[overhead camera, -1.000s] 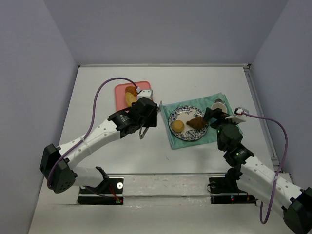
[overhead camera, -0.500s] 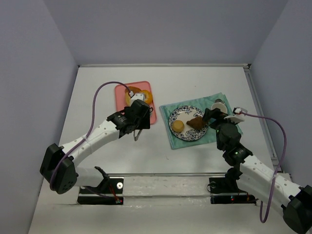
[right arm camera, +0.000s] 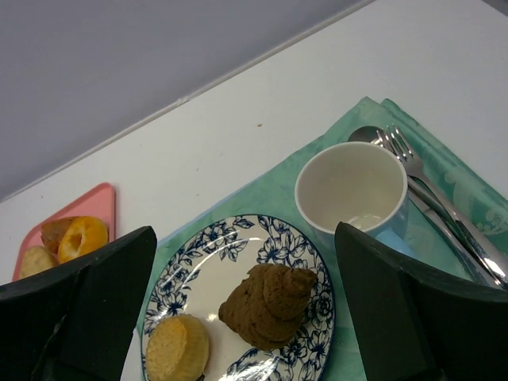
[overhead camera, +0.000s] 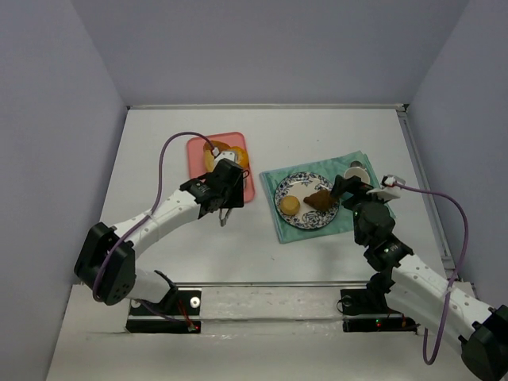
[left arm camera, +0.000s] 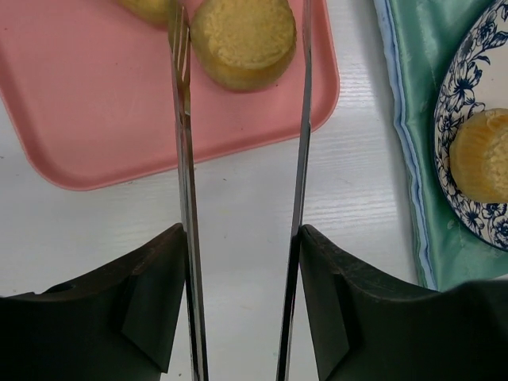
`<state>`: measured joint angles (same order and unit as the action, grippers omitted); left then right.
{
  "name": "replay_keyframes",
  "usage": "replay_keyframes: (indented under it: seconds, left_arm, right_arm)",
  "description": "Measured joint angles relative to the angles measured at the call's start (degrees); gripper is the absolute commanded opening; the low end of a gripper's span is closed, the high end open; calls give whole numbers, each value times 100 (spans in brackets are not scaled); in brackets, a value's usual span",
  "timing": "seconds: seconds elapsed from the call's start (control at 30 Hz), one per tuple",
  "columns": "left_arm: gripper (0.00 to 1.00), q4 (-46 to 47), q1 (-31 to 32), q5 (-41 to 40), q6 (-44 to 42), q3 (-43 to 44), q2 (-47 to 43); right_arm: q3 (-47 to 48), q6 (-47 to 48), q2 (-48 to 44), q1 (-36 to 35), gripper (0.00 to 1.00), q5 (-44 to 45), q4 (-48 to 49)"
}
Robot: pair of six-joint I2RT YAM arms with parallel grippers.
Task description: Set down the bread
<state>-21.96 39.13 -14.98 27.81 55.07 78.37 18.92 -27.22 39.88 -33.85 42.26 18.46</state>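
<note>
My left gripper [left arm camera: 242,238] holds metal tongs [left arm camera: 184,159], whose two blades stand apart with nothing between them. The blade tips reach over the pink tray [left arm camera: 95,103], either side of a round yellow bread [left arm camera: 242,40]. From above, the left gripper [overhead camera: 225,181] sits at the tray's [overhead camera: 198,147] near edge. A blue-flowered plate [right arm camera: 214,270] carries a brown bread [right arm camera: 266,305] and a round yellow bread [right arm camera: 178,349]. My right gripper [right arm camera: 246,317] hangs open above the plate's right edge, holding nothing.
A green cloth [overhead camera: 349,218] lies under the plate, with a white cup [right arm camera: 353,190] and cutlery [right arm camera: 413,159] on its right part. More bread pieces [right arm camera: 79,236] lie on the tray. Walls enclose the table at the back and on both sides.
My left arm has moved a little left, lowering the tongs toward the pink tray. The right arm has not moved.
</note>
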Motion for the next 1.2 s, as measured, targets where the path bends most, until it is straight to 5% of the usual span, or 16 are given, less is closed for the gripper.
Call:
replay_keyframes:
  seconds: [0.2,0.5,0.87,1.2]
  left_arm:
    - [62,59,0,179,-35,-11,190]
    - [46,24,0,258,-11,-26,219]
    - [44,35,184,275,83,39,-592]
    - [52,540,1305,603,-190,916,203]
  right_arm:
    - [0,0,-33,0,100,0,0]
    - [0,-2,-52,0,100,0,0]
    - [0,-2,-52,0,100,0,0]
    - [0,-2,-50,0,100,2,0]
